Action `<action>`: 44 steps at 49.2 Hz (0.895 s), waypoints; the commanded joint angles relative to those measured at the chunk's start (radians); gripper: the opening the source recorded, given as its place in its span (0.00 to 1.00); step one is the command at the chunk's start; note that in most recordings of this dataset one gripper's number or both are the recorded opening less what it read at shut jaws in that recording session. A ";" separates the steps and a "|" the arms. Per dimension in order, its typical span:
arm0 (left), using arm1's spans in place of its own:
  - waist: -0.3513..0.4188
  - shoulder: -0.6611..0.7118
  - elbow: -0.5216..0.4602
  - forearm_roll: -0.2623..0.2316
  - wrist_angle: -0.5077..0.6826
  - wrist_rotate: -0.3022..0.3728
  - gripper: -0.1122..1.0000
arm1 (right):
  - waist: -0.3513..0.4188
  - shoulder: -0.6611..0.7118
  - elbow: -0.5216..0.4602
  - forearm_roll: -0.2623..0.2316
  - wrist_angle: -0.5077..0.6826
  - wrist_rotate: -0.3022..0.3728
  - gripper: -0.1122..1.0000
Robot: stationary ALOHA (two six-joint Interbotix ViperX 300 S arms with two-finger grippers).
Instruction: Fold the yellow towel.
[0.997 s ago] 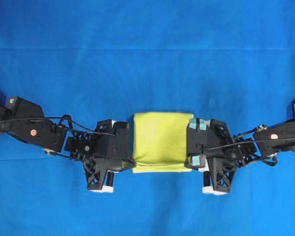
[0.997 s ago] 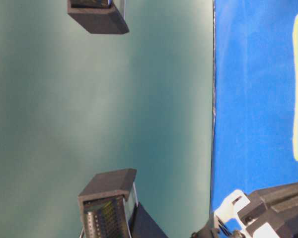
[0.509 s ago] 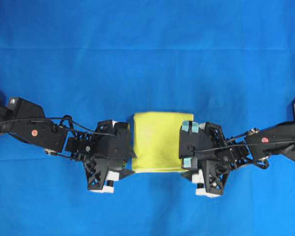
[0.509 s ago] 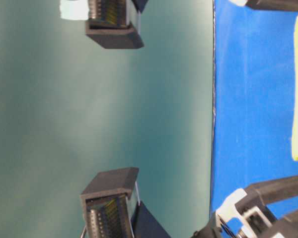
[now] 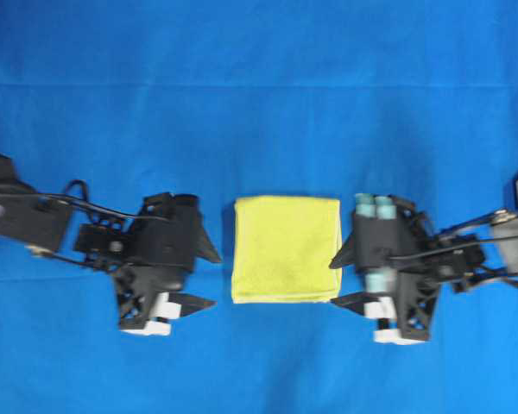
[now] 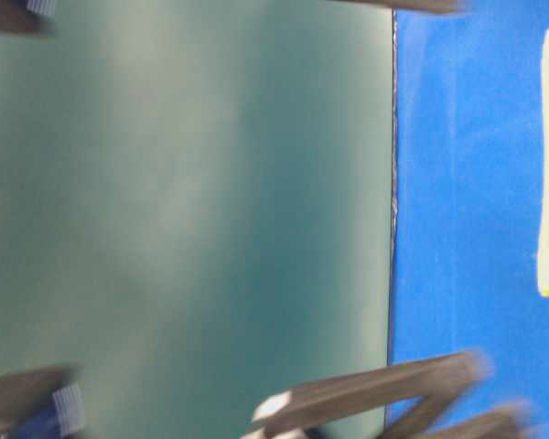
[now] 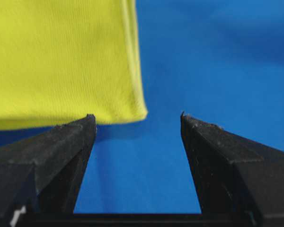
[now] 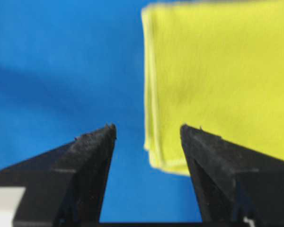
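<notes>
The yellow towel (image 5: 287,249) lies folded into a compact square on the blue surface (image 5: 259,95). My left pincer (image 5: 209,278) and right pincer (image 5: 344,280) flank it, both released, holding nothing, apparently because folding is complete.

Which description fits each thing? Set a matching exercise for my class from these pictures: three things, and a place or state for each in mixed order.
Things:
1. yellow towel
2. left claw
3. right claw
4. blue cloth

Descriptions:
A. open, right of the towel in the overhead view
B. covers the table
C. folded, lying flat, free of both claws
D. open, left of the towel in the overhead view

Pairs: 1-C, 2-D, 3-A, 4-B
</notes>
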 commanded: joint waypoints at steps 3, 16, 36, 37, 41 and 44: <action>-0.002 -0.146 0.023 0.005 0.000 0.029 0.71 | -0.032 -0.121 0.012 -0.075 -0.003 0.000 0.64; 0.051 -0.414 0.187 0.005 -0.087 0.144 0.71 | -0.118 -0.314 0.106 -0.163 -0.028 0.000 0.64; 0.179 -0.830 0.465 0.005 -0.115 0.156 0.71 | -0.218 -0.676 0.364 -0.210 -0.103 0.002 0.64; 0.187 -0.847 0.480 0.005 -0.115 0.156 0.71 | -0.233 -0.701 0.391 -0.209 -0.120 0.002 0.64; 0.213 -0.908 0.541 0.005 -0.118 0.155 0.71 | -0.272 -0.764 0.462 -0.207 -0.163 0.003 0.64; 0.225 -0.953 0.588 0.003 -0.124 0.153 0.71 | -0.301 -0.802 0.509 -0.207 -0.187 0.011 0.64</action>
